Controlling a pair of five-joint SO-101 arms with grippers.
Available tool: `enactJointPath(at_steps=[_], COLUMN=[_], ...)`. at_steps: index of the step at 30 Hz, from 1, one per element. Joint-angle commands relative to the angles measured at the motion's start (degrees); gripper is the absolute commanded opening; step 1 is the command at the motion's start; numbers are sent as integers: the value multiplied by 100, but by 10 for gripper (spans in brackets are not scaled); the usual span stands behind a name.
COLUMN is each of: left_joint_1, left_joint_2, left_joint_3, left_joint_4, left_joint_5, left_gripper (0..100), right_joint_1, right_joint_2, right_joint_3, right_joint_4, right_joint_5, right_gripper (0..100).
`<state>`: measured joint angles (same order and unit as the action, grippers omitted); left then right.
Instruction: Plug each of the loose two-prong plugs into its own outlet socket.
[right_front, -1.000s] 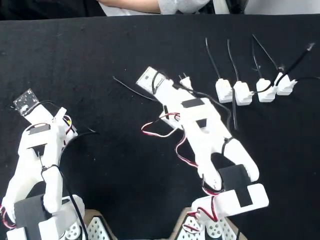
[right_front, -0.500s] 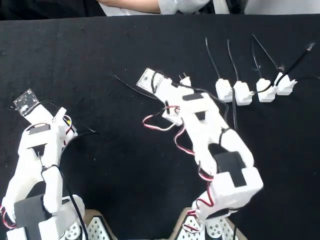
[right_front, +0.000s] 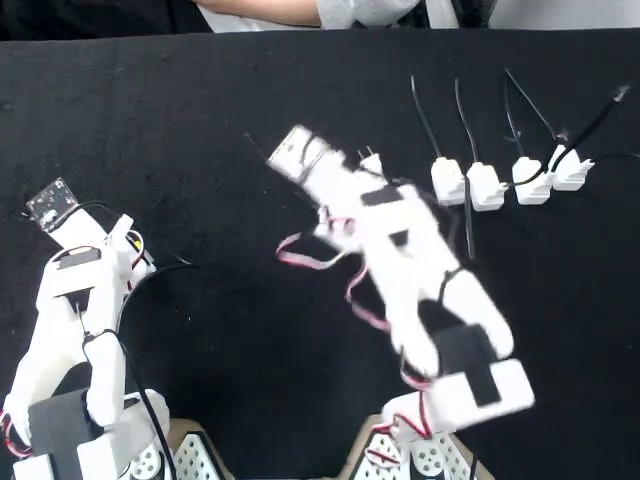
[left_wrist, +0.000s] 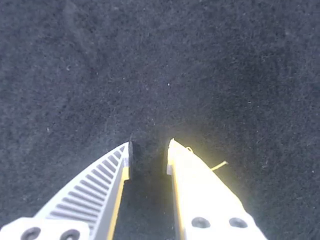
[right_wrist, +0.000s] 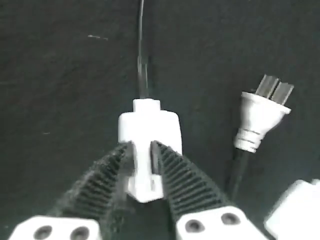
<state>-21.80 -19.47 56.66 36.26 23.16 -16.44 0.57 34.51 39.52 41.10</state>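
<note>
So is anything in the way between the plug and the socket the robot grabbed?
No, nothing visible. The right tool is shut on the socket. The plug lies beside it, not touching, with just bare cloth between them.

Plug (right_wrist: 260, 117) white — cord (right_wrist: 236, 167) black; socket (right_wrist: 148, 130) white; table (right_front: 200, 120) black.

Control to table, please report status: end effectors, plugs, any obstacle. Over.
Right end effector shut on a white outlet socket. Loose two-prong plug lies beside it, apart, unplugged. Left end effector open, empty, over black cloth. Nothing between plug and socket.
</note>
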Motion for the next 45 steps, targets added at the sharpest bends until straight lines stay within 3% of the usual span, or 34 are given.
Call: enactJointPath(at_steps=[1, 6, 10, 16, 18, 28, 37, 40, 45], left_joint_1=[57, 57, 57, 57, 57, 57, 57, 57, 57], left_joint_2=[-26, -26, -26, -26, -26, -26, -26, -26, -26], left_joint_3=[-110, -110, -101, -101, -101, -101, -101, -101, -101], left_joint_4=[-79, -79, -79, -79, -79, -79, -79, -79, -79], left_joint_5=[-9, -9, -9, -9, -9, -9, -9, -9, -9], left_gripper=[134, 134, 134, 134, 134, 134, 134, 134, 134], right_joint_1=[-730, -1415, -862, -105, 44, 422, 299, 273, 290], right_joint_2=[-875, -1912, -2791, -2598, -2290, 92, 523, 523, 523], right_joint_3=[567, 1367, 1218, 673, 576, -734, -848, -743, -690], right_joint_4=[70, 598, 914, 1380, 1257, 721, 712, 800, 782], right_joint_5=[-62, -88, -105, 202, 501, 545, 545, 571, 554], right_gripper=[11, 11, 25, 341, 375, 368, 364, 286, 60])
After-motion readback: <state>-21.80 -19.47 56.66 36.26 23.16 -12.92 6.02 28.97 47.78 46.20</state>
